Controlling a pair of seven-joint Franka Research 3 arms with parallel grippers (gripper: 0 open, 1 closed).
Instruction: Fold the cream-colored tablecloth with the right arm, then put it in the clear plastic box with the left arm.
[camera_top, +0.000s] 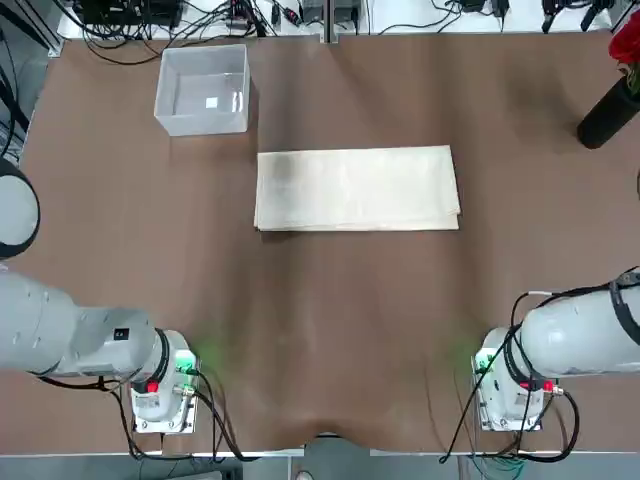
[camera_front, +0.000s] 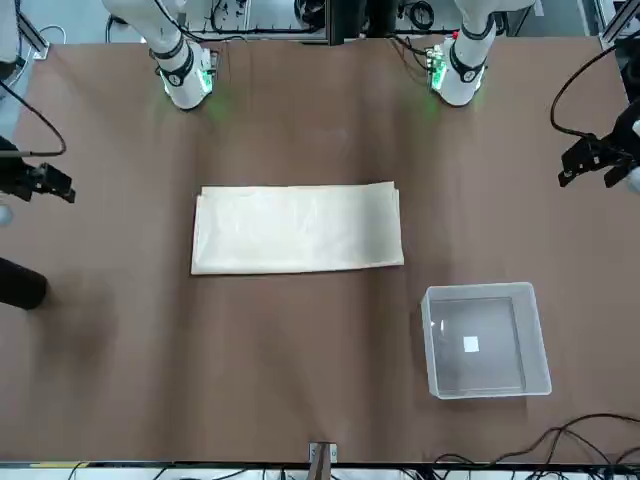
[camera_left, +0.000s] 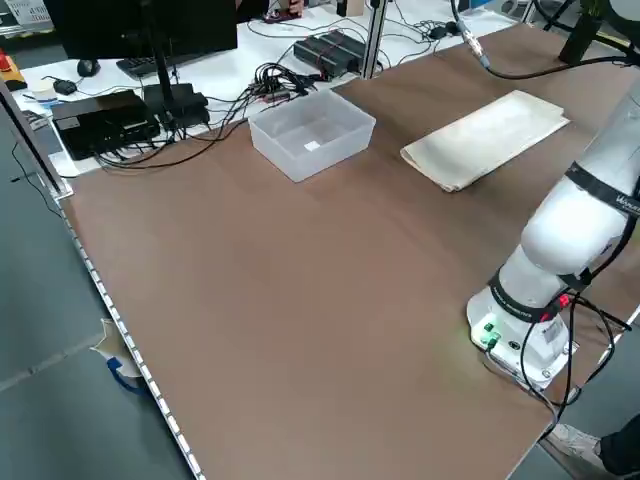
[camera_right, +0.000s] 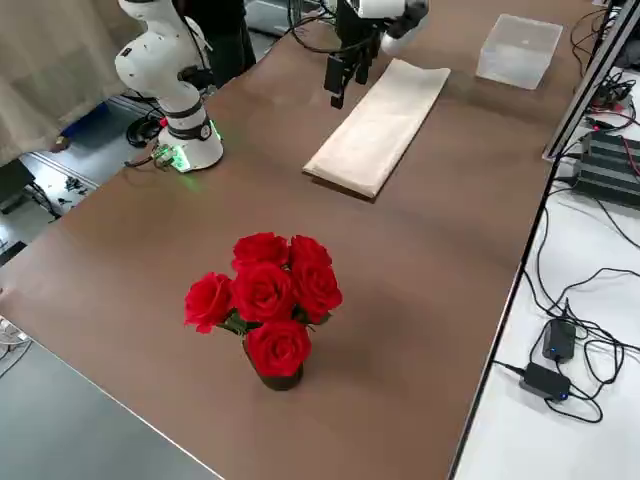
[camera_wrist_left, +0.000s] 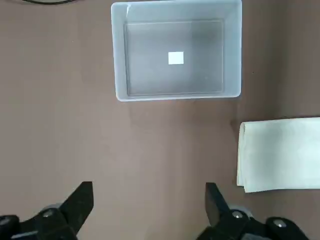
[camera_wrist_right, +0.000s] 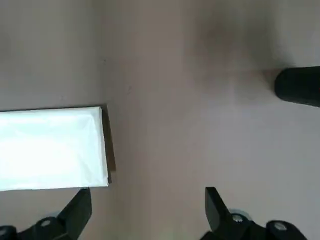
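The cream-colored tablecloth (camera_top: 357, 189) lies flat mid-table as a layered rectangle, also seen in the front view (camera_front: 297, 229). The clear plastic box (camera_top: 167, 96) stands at the far left corner, holding only a small white label. My left gripper (camera_wrist_left: 147, 200) hangs open high over the table's left side, looking down on the box (camera_wrist_left: 120, 55) and one end of the cloth (camera_wrist_left: 280, 152). Over the right side my right gripper (camera_wrist_right: 146, 204) hangs open too, above the cloth's other end (camera_wrist_right: 50, 147). Neither gripper touches anything. Both show at the front view's edges: the left one at right, the right one at left.
A dark vase of red roses (camera_right: 265, 300) stands at the table's right side (camera_top: 612, 110). Cables and electronics (camera_left: 120, 110) lie beyond the far edge. The brown table surface (camera_top: 320, 330) stretches between the cloth and the arm bases.
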